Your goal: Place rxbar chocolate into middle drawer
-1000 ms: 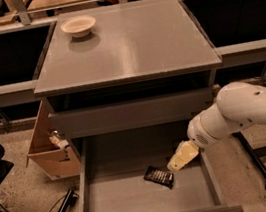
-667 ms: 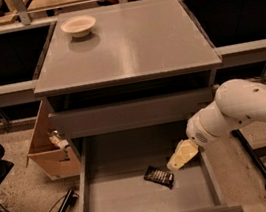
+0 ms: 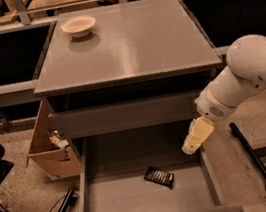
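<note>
The rxbar chocolate (image 3: 159,176) is a small dark glossy bar lying flat on the grey floor of the pulled-out middle drawer (image 3: 138,198), right of centre. My gripper (image 3: 195,139) hangs from the white arm (image 3: 249,73) over the drawer's right side, above and to the right of the bar and apart from it. It holds nothing that I can see.
A cream bowl (image 3: 78,26) sits at the back left of the cabinet top (image 3: 127,43). An open cardboard box (image 3: 48,147) stands on the floor left of the drawer. Black chair legs and cables lie at the lower left, and a black bar lies on the floor at the right.
The gripper has lifted up and to the right, away from the bar. The bar lies still on the drawer floor.
</note>
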Motion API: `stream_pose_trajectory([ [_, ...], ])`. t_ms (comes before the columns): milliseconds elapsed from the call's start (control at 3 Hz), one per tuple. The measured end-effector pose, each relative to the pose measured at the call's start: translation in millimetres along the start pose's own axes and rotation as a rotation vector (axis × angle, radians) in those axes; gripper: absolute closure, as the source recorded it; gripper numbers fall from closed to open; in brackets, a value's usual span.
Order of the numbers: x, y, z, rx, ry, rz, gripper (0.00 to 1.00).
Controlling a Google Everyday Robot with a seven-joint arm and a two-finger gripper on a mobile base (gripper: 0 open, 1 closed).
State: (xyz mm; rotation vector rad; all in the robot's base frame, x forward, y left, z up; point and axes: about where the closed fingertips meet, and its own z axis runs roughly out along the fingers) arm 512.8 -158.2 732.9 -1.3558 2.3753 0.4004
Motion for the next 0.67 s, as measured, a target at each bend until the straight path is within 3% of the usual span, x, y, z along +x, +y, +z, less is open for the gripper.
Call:
stream_pose_trajectory([
  [333,-1,11,-35,-0.028,0.126,-0.073,0.00],
  [667,10,34,-61,-0.051,0.183,-0.169,0.00],
])
